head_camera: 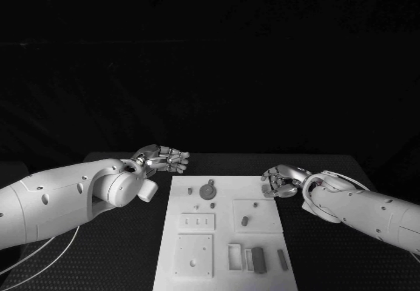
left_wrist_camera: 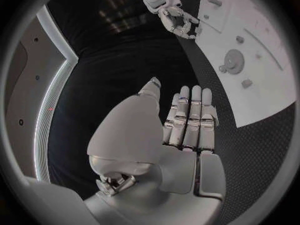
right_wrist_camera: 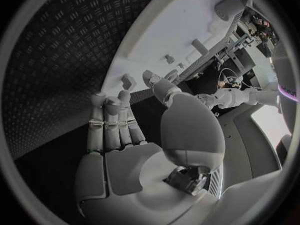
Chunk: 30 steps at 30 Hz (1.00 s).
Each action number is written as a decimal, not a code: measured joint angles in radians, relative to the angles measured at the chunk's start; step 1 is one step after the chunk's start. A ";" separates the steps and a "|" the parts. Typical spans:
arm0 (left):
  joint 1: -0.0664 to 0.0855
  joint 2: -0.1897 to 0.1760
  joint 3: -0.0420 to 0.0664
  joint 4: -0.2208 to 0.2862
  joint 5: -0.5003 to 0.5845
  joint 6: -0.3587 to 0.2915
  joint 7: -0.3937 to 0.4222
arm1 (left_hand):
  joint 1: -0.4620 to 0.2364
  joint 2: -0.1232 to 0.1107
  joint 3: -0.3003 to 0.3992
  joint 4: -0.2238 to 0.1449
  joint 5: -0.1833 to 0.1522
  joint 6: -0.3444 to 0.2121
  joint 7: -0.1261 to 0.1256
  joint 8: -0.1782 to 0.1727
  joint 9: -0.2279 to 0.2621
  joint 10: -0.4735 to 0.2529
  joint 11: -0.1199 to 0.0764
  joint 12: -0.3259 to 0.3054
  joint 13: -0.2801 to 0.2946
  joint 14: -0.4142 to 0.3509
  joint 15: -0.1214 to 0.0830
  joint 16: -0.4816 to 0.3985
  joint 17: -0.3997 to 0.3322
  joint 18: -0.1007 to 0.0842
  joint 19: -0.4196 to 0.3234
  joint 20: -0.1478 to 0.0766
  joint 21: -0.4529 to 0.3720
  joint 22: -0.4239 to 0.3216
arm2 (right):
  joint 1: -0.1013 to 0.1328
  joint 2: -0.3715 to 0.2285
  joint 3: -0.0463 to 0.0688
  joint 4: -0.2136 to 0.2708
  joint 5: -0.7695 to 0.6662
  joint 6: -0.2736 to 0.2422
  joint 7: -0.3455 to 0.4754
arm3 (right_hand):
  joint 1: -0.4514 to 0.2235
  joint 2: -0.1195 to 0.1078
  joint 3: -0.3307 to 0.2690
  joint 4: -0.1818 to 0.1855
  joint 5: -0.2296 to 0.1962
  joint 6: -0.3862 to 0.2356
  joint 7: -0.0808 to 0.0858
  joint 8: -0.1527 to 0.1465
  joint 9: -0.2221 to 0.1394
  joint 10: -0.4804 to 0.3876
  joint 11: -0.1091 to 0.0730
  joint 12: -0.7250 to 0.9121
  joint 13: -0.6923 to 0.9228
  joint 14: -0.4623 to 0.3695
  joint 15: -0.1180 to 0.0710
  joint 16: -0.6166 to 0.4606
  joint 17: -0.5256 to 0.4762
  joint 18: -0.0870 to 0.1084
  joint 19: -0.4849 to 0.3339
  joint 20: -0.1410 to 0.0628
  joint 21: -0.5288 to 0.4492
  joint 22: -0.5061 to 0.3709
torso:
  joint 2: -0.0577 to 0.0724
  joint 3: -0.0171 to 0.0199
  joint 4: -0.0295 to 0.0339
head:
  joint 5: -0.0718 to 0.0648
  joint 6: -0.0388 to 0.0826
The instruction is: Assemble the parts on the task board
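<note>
Light falls from above onto my table (head_camera: 350, 163), whose dark surface swallows most of it; beyond its far edge all is black; the task board (head_camera: 223, 242) is the brightest area, near glare, its parts casting only short soft shadows; my left hand (head_camera: 164, 159) and right hand (head_camera: 284, 180) show crisp highlights on silver, shaded beneath; both wrist views are round, dark-framed, with straight board edges bowed toward the rim; in them my left hand (left_wrist_camera: 187, 120) and right hand (right_wrist_camera: 125, 135) are evenly lit, their edges slightly soft.
</note>
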 measured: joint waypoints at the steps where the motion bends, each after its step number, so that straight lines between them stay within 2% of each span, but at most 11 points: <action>1: 0.000 0.000 0.000 0.000 0.000 0.001 0.000 | 0.000 0.000 0.000 0.000 0.000 0.000 0.000 0.000 0.000 0.000 0.000 0.000 0.000 0.000 0.000 0.000 0.000 0.000 0.000 0.000 0.000 0.000 | -0.002 0.002 0.000 -0.004 -0.001 0.000 0.000 | 0.004 0.004 0.000 0.000 -0.009 0.006 -0.003 0.006 0.002 0.000 0.000 0.000 -0.001 0.000 0.000 0.000 -0.001 0.000 0.000 0.000 0.000 0.000 | 0.000 0.0001 0.0000 | 0.000 0.000; 6: 0.000 0.002 0.000 -0.001 -0.001 0.003 -0.001 | 0.000 0.000 0.000 0.000 0.000 0.000 0.000 0.000 0.000 0.000 0.000 0.000 0.000 0.000 0.000 0.000 0.000 0.000 0.000 0.000 0.000 0.000 | -0.006 0.004 0.000 -0.016 -0.007 -0.001 -0.001 | 0.023 0.023 0.033 0.010 -0.109 0.054 -0.015 0.034 0.008 0.006 0.005 0.010 -0.009 0.004 0.004 0.006 -0.006 0.000 0.003 -0.002 0.001 0.000 | 0.000 -0.0007 -0.0003 | 0.000 -0.002; 9: 0.000 0.002 0.000 -0.001 -0.002 0.003 -0.001 | 0.000 0.000 0.000 0.000 0.000 0.000 0.000 0.000 0.000 0.000 0.000 0.000 0.000 0.000 0.000 0.000 0.000 0.000 0.000 0.000 -0.001 0.000 | -0.006 0.006 0.000 -0.016 -0.009 -0.003 -0.002 | 0.023 0.023 0.045 0.017 -0.132 0.067 -0.027 0.040 0.008 0.006 0.005 0.011 -0.013 0.007 0.001 0.012 -0.007 0.000 0.011 -0.004 0.001 0.000 | 0.000 -0.0006 -0.0007 | -0.001 -0.001; 12: 0.000 0.002 0.000 -0.001 -0.002 0.004 -0.001 | 0.000 0.000 0.000 0.000 0.000 0.000 0.000 0.000 0.000 0.000 0.000 0.000 0.000 0.000 0.000 0.000 0.001 0.000 0.000 0.000 -0.004 0.000 | -0.006 0.008 0.000 -0.017 -0.011 -0.007 -0.002 | 0.027 0.027 0.049 0.018 -0.136 0.082 -0.031 0.047 0.009 0.011 0.000 0.014 -0.014 0.011 0.000 0.012 -0.007 0.000 0.012 -0.004 0.001 0.000 | -0.001 -0.0012 -0.0004 | -0.001 -0.001; 14: 0.000 0.003 0.000 -0.001 -0.002 0.005 -0.001 | 0.000 0.000 0.000 0.000 0.000 0.000 0.000 0.000 0.000 0.000 0.000 0.000 0.000 0.000 0.000 0.000 0.001 0.000 0.000 0.000 -0.004 0.000 | -0.006 0.013 0.000 -0.020 -0.012 -0.011 -0.003 | 0.034 0.034 0.062 0.022 -0.141 0.109 -0.032 0.057 0.012 0.021 -0.010 0.017 -0.016 0.018 -0.007 0.016 -0.007 0.000 0.019 -0.008 0.002 0.000 | -0.001 -0.0014 -0.0002 | -0.001 0.000; 17: 0.000 0.004 0.000 -0.002 -0.002 0.005 -0.001 | 0.000 0.000 0.000 0.000 0.000 0.000 0.000 0.000 0.000 0.000 0.000 0.000 0.000 0.000 0.000 0.000 0.001 0.000 0.000 0.000 -0.004 0.000 | -0.010 0.021 0.000 -0.026 -0.014 -0.018 -0.004 | 0.035 0.035 0.078 0.030 -0.144 0.126 -0.042 0.063 0.012 0.031 -0.019 0.021 -0.020 0.027 -0.012 0.020 -0.008 0.000 0.029 -0.011 0.006 0.000 | -0.001 -0.0019 0.0005 | -0.001 -0.001; 20: 0.000 0.004 0.000 -0.002 -0.003 0.006 -0.002 | 0.000 0.000 0.000 0.000 0.000 0.000 0.000 0.000 0.000 0.000 0.000 0.000 0.000 0.000 0.000 0.000 0.001 0.000 0.000 0.000 -0.004 0.000 | -0.017 0.026 0.000 -0.034 -0.015 -0.023 -0.005 | 0.035 0.035 0.089 0.036 -0.144 0.138 -0.042 0.063 0.012 0.040 -0.022 0.021 -0.024 0.034 -0.020 0.020 -0.009 0.000 0.036 -0.018 0.010 0.000 | -0.001 -0.0018 0.0010 | -0.001 -0.003; 30: 0.000 0.002 0.000 -0.002 -0.003 0.009 -0.003 | 0.000 0.000 0.000 0.000 0.000 0.000 0.000 0.000 0.000 0.000 0.000 0.000 0.000 0.000 0.000 0.000 0.002 0.000 0.000 0.000 -0.004 0.000 | -0.017 0.030 0.000 -0.041 -0.021 -0.036 -0.012 | 0.035 0.035 0.094 0.036 -0.148 0.141 -0.039 0.063 0.009 0.042 -0.023 0.021 -0.026 0.036 -0.018 0.020 -0.010 0.000 0.038 -0.016 0.011 0.000 | 0.000 -0.0012 0.0005 | 0.002 -0.005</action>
